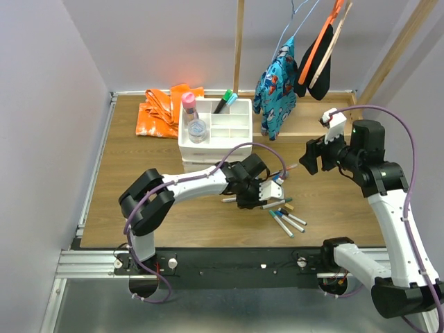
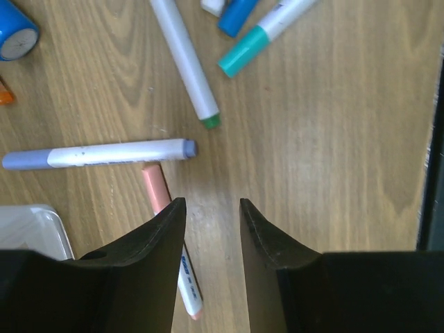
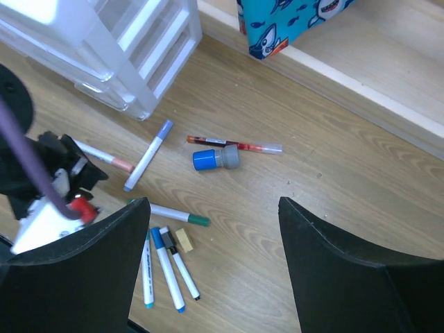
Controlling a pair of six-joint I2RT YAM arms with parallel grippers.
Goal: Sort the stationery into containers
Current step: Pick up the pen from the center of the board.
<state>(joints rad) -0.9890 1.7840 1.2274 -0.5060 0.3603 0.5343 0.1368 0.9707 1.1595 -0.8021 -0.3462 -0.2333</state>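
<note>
Stationery: loose markers (image 1: 281, 214) lie scattered on the desk (image 1: 340, 215) between its middle and its near edge, somewhat to the right. In the left wrist view, a pink-capped marker (image 2: 156, 187), a lavender-capped marker (image 2: 97, 154), a green-tipped marker (image 2: 184, 62) and a teal-capped marker (image 2: 253, 41) all lie flat and point different ways. The right wrist view adds a stubby blue highlighter (image 3: 207, 159) beside a thin red pen (image 3: 236, 144). It also shows a tan block (image 3: 184, 240) just beside three more markers lying roughly parallel.

Containers: the white drawer unit (image 1: 232, 132) stands toward the far edge, left of the middle. Its top tray holds a clear pink-capped bottle (image 1: 189, 104) and two markers (image 1: 225, 102) leaning in a far compartment.

Left tool (image 2: 211, 205): low over the loose markers. Jaws a narrow gap apart, bare wood between them, nothing gripped. The pink-capped marker runs under one finger (image 2: 163, 263).

Right tool (image 1: 310, 156): above the desk's right side, well apart from the markers. Jaws wide apart, empty.

Surroundings: orange cloth (image 1: 163, 111) at the far edge left of the unit. Shark-print cloth (image 1: 277, 87) hangs at the far edge to the right.
</note>
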